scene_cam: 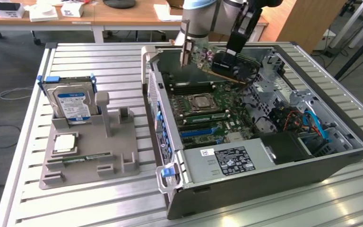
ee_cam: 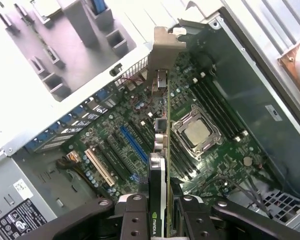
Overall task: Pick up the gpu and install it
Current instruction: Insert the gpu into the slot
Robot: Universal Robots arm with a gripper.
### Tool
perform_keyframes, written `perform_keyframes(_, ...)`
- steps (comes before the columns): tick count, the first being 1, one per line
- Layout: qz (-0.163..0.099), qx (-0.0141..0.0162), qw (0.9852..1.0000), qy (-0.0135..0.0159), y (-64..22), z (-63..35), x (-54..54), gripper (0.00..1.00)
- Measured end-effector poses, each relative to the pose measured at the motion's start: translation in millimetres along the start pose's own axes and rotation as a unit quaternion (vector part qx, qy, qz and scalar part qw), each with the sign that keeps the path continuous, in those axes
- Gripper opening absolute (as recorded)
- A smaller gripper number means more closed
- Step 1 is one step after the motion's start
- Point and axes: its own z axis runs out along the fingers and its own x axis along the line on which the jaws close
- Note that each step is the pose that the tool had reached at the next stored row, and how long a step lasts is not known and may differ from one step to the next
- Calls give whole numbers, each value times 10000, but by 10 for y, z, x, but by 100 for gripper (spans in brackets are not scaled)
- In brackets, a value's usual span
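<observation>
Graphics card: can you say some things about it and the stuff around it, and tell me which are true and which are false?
1. The end effector is gripping the graphics card. True.
2. The graphics card is plugged into the motherboard. False: it is held in the air above the board, over the open computer case.
3. The hard drive stands upright in a grey holder beside the computer case. True.
4. The computer case has its side cover on. False: the side is open and the parts inside can be seen.
</observation>
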Motion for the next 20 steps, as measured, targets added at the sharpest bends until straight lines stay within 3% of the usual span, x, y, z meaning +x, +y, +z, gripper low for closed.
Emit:
perform_keyframes(4,-280,-12,9996,26,-3,3,-2,27)
perform_keyframes(9,-622,-27,9980,58,-8,6,-5,27)
perform_keyframes(20,-1278,-55,9917,119,-26,8,-18,27)
